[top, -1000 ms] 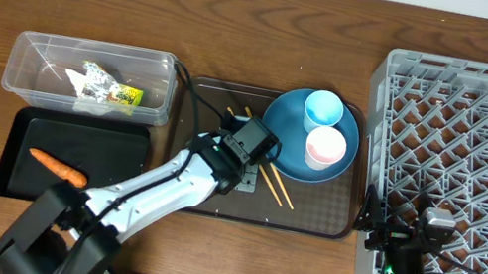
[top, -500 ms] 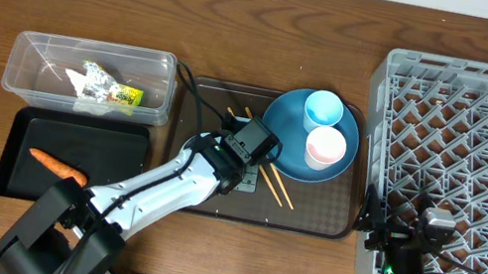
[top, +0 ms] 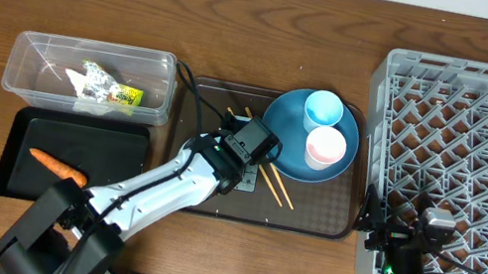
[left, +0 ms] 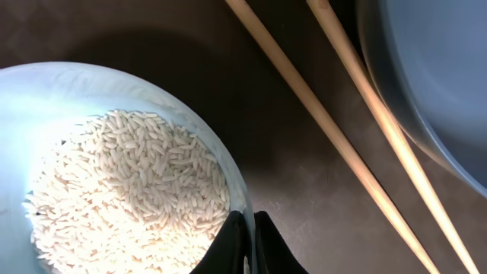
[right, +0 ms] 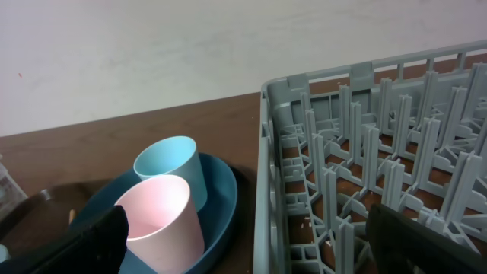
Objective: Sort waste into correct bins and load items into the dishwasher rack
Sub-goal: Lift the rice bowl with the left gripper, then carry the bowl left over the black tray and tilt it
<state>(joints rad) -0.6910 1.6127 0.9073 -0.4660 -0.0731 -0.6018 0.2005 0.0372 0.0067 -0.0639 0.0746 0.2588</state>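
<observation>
**Left gripper** [left: 245, 242]: the jaws are pinched together on the rim of the white bowl [left: 76, 84], at its right side as the wrist camera sees it.

**White bowl:** it sits on the dark brown serving tray [top: 311, 214], near the tray's left end, and holds a heap of loose white rice grains [left: 129, 190].

**Two wooden chopsticks** [left: 326, 135]: they lie flat on the serving tray just beside the bowl. They run side by side on a diagonal, between the bowl and the blue plate [top: 283, 144].

**Blue plate:** it fills the far right corner of the serving tray. The light blue cup [top: 322, 109] and the pinkish-white cup [top: 325, 147] stand upright on it, close together, with the blue one toward the far edge.

**Right gripper** [right: 247, 228]: the fingers are spread wide with nothing between them. It sits at the near left corner of the dishwasher rack [top: 465, 166], which takes up the right end of the wooden surface [top: 245, 16].

**Clear tub** [top: 37, 55]: it stands toward the left end of the surface and contains the crumpled tissue [top: 85, 81] and the snack wrapper [top: 123, 94].

**Black tray** [top: 121, 151]: it lies against the near side of the tub. The carrot [top: 56, 165] rests toward the near left corner of this tray
</observation>
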